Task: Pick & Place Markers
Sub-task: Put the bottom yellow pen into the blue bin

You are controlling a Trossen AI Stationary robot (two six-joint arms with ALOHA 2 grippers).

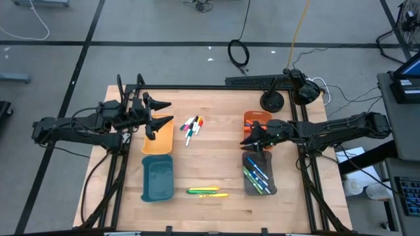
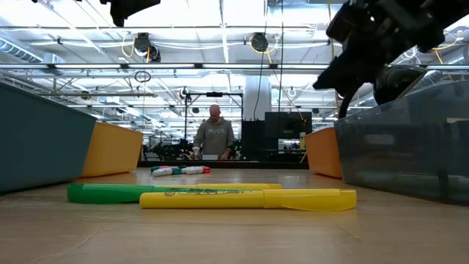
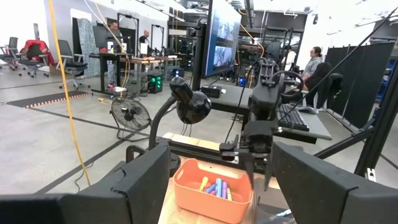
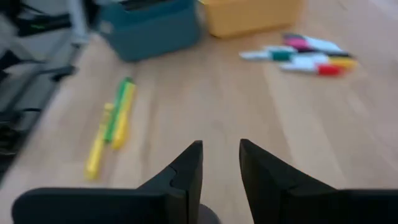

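1. Two arms are on your rig here. Your left pincer point(image 1: 159, 120) hangs over the yellow tray point(image 1: 157, 137) at the table's point(image 1: 216, 164) left side, and its fingers point(image 3: 140, 180) stand wide apart with nothing between them.
2. Your right pincer point(image 1: 247, 136) sits between the orange tray point(image 1: 257, 120) and the grey tray point(image 1: 259, 174) on the right side. Its fingers point(image 4: 186, 171) are a little apart, also empty, pointing out over bare wood toward the middle.
3. Markers still loose on the table: a small bunch of thin white markers point(image 1: 191, 127) with coloured caps lies near the middle, just right of the yellow tray. In the right wrist view you can see the same bunch point(image 4: 301, 55) beside that tray.
4. Down near the front edge you've got a green highlighter point(image 1: 202, 190) and two yellow highlighters point(image 1: 215, 195) lying side by side, just right of the teal tray point(image 1: 157, 178). The low view shows them touching or almost, green one point(image 2: 110, 192) behind the nearer yellow one point(image 2: 249, 199).
5. Some markers are already in the grey tray point(image 1: 258, 176), and a few short ones lie in the orange tray point(image 3: 214, 186).
6. A person point(image 2: 214, 136) stands in the room behind the table.
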